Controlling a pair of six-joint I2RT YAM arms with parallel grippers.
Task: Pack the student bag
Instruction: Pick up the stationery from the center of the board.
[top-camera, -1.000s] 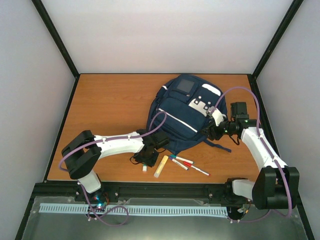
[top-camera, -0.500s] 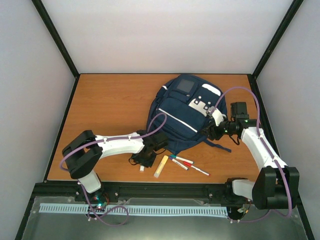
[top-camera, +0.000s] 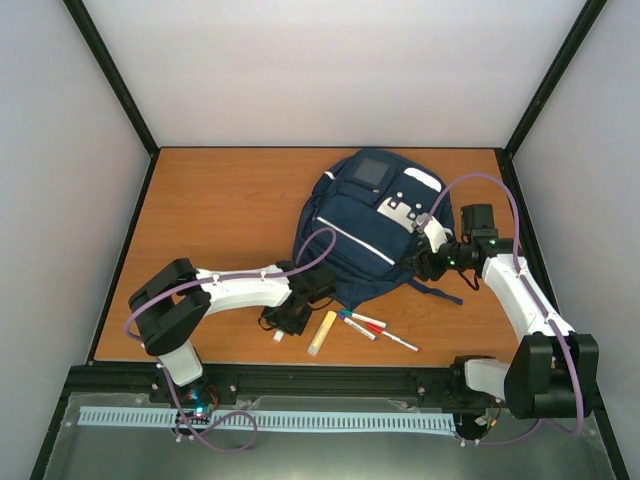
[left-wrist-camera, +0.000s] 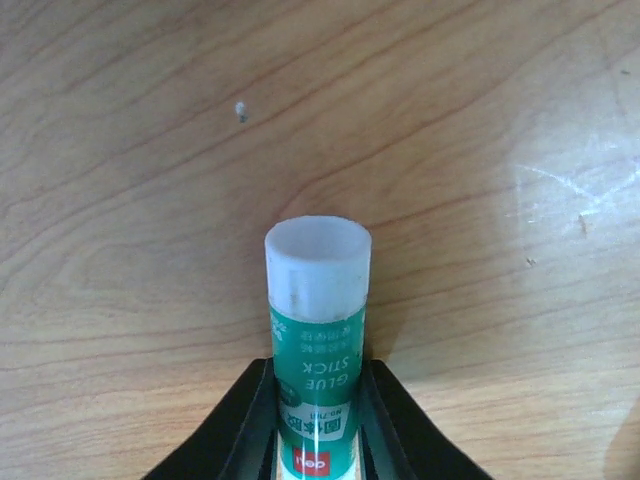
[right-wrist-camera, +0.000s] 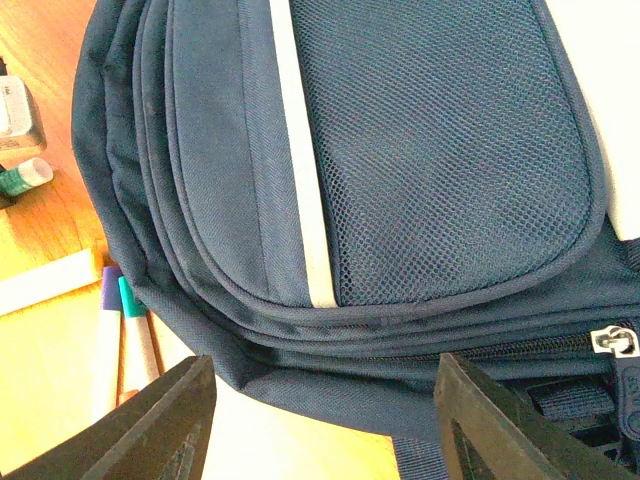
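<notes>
The student bag (top-camera: 375, 225) is a navy backpack with thin white stripes, lying flat at the centre-right of the wooden table (top-camera: 220, 210). My left gripper (top-camera: 285, 325) is low over the table near the bag's lower left corner. In the left wrist view it (left-wrist-camera: 318, 375) is shut on a green glue stick (left-wrist-camera: 318, 330), whose white cap points away from the wrist. My right gripper (top-camera: 425, 262) is at the bag's right side. In the right wrist view it (right-wrist-camera: 322, 375) stands open, its fingers either side of the bag's (right-wrist-camera: 400, 150) seamed lower edge.
A yellow stick (top-camera: 322, 332) and coloured markers (top-camera: 365, 322) lie near the table's front edge, just below the bag. Another marker (top-camera: 398, 342) lies to their right. A zipper pull (right-wrist-camera: 612, 340) shows at the bag's right edge.
My left gripper's jaws have come together on the glue stick and shifted it slightly left along the table. The right arm has stayed where it was.
</notes>
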